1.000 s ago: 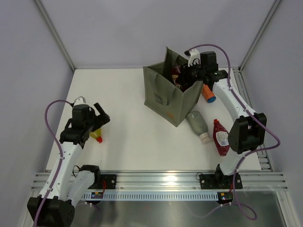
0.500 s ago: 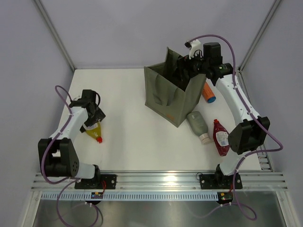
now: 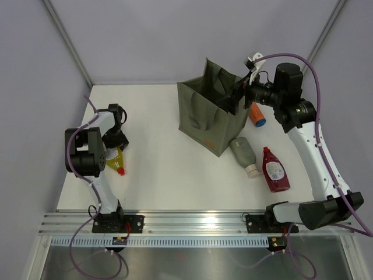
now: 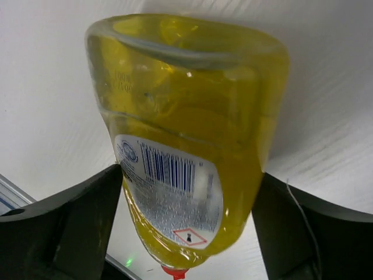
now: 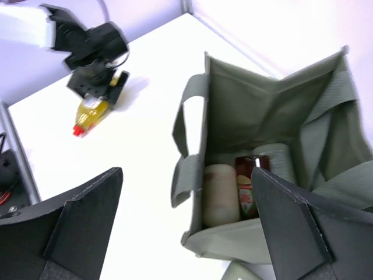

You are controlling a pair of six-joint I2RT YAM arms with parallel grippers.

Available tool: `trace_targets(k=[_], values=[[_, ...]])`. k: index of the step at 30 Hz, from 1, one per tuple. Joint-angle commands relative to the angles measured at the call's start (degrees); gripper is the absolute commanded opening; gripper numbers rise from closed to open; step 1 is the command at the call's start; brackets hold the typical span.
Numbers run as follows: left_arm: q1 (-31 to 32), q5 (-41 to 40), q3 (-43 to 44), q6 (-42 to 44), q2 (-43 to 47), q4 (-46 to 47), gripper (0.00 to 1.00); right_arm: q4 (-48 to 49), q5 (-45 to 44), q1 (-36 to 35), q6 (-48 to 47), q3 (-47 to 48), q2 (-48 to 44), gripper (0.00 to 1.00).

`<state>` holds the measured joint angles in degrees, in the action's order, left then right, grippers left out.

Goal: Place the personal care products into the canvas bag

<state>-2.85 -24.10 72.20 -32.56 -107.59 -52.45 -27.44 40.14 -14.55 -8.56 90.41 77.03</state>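
Note:
The olive canvas bag (image 3: 204, 116) stands open at the back of the table. In the right wrist view the canvas bag (image 5: 245, 111) holds a cream bottle (image 5: 221, 195), a dark red bottle (image 5: 246, 189) and a grey-green one (image 5: 275, 158). My right gripper (image 3: 236, 96) hangs open and empty above the bag's right rim, seen from the wrist as the right gripper (image 5: 186, 172). A yellow bottle (image 4: 186, 134) with a red cap lies on the table. My left gripper (image 4: 189, 172) stands open astride it, fingers close to both sides. From above, the left gripper (image 3: 115, 140) covers the upper end of the yellow bottle (image 3: 115, 160).
Right of the bag lie an orange bottle with a blue cap (image 3: 256, 114), a grey-green bottle with a beige cap (image 3: 243, 153) and a dark red bottle with a white label (image 3: 274, 169). The left arm (image 5: 87, 44) shows in the right wrist view. Enclosure walls stand around the table.
My right gripper opened inside the bag, let go of a dark red bottle and drew back up to the right. My left gripper swung over the yellow bottle and came down around it.

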Motion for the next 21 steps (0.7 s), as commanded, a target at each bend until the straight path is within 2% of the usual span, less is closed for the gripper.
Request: trace_targets(k=[1, 3, 4, 6, 7, 11, 14, 16, 17, 19, 20, 21], values=[[-0.9, 2.4, 2.0, 2.2, -5.0, -0.1, 0.83, 3.7, 5.0, -0.4, 1.1, -3.8, -2.4, 0.99], [-1.0, 3.4, 1.4, 2.6, -5.7, 0.2, 0.71, 5.6, 6.3, -0.3, 1.5, -6.4, -4.3, 1.00], [-1.1, 3.9, 1.0, 2.8, -5.8, 0.4, 0.50, 6.6, 6.8, -0.3, 2.2, -7.2, -5.0, 1.00], [-1.3, 5.9, 0.9, 4.2, -5.2, 0.5, 0.20, 9.2, 8.3, -0.3, 2.8, -9.9, -7.0, 1.00], [-1.4, 6.7, 0.3, 4.5, -4.4, 1.0, 0.00, 9.9, 9.1, -0.3, 2.8, -10.7, -7.6, 1.00], [-1.3, 16.4, -3.4, 8.7, 3.1, 6.3, 0.00, 8.2, 15.7, -0.3, 0.5, -12.2, -8.7, 1.00], [-1.4, 35.1, -7.8, 12.2, 10.2, 13.0, 0.00, -2.1, 20.4, -1.0, -3.0, -9.2, -6.3, 0.98], [-1.3, 43.5, -9.8, 12.3, 13.3, 17.8, 0.00, -7.2, 20.4, -2.3, -7.8, -6.8, -4.1, 0.91], [-1.3, 51.9, -12.1, 11.6, 14.1, 19.5, 0.00, -10.4, 19.7, -4.2, -8.8, -6.6, -3.5, 0.89], [-1.2, 59.3, -14.5, 10.2, 15.6, 25.7, 0.00, -11.8, 16.7, -6.8, -10.1, -6.9, -2.3, 0.84], [-0.8, 66.0, -17.0, 8.8, 16.2, 27.8, 0.00, -12.5, 15.2, -8.5, -10.2, -7.3, -1.9, 0.82], [-0.6, 68.7, -17.9, 8.2, 16.4, 31.8, 0.00, -12.3, 13.5, -12.2, -9.0, -7.7, -1.1, 0.80]])
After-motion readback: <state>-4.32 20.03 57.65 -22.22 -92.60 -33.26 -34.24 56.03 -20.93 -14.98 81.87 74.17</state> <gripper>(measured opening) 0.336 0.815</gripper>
